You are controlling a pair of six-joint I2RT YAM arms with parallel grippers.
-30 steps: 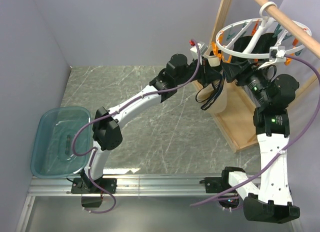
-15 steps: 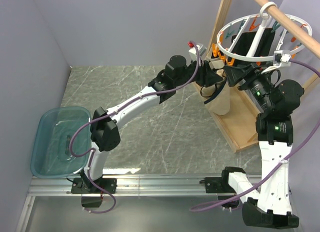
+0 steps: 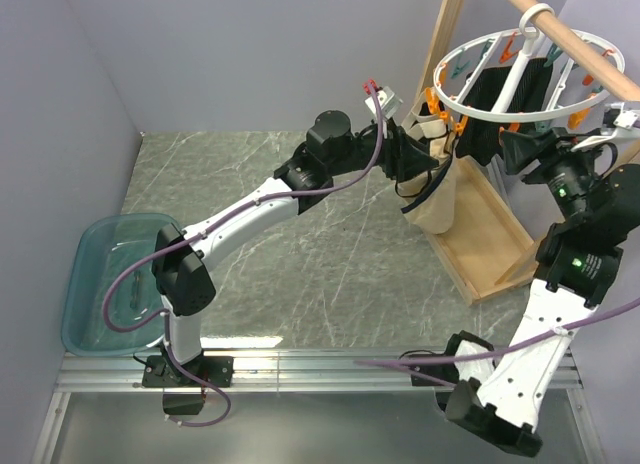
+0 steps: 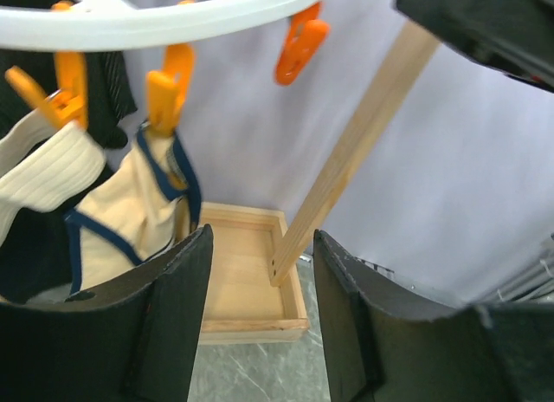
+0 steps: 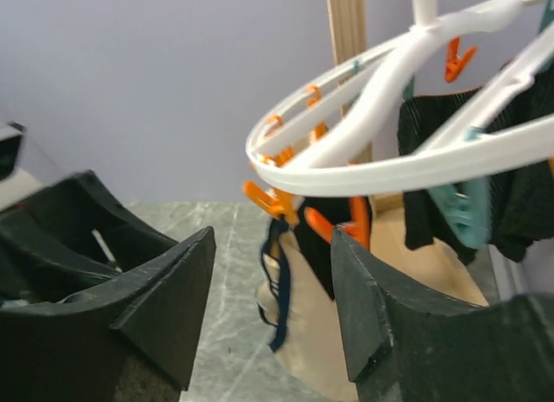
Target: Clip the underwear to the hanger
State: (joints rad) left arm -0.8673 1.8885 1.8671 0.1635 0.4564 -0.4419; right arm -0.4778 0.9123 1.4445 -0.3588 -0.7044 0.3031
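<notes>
The beige underwear (image 3: 438,199) with navy trim hangs from orange clips (image 3: 433,102) on the near-left rim of the white ring hanger (image 3: 500,112), which hooks over a wooden rod. In the left wrist view the underwear (image 4: 130,213) hangs from an orange clip (image 4: 166,94), just left of my open, empty left gripper (image 4: 260,320). In the top view the left gripper (image 3: 415,164) is beside the cloth's upper left. My right gripper (image 3: 518,149) is open and empty just below the hanger's near rim. Its wrist view shows the underwear (image 5: 303,341) beyond its gripper (image 5: 273,302).
Black garments (image 3: 500,89) hang inside the ring (image 5: 407,172). A wooden frame with a tray base (image 3: 490,254) and a slanted post (image 4: 355,142) stands under the hanger. A pale ribbed cloth (image 4: 43,172) hangs on a neighbouring clip. A blue tub (image 3: 120,284) sits at the far left.
My right gripper has drawn back to the right, away from the underwear. My left arm has shifted left and its gripper has risen slightly. The underwear still hangs at about the same height.
</notes>
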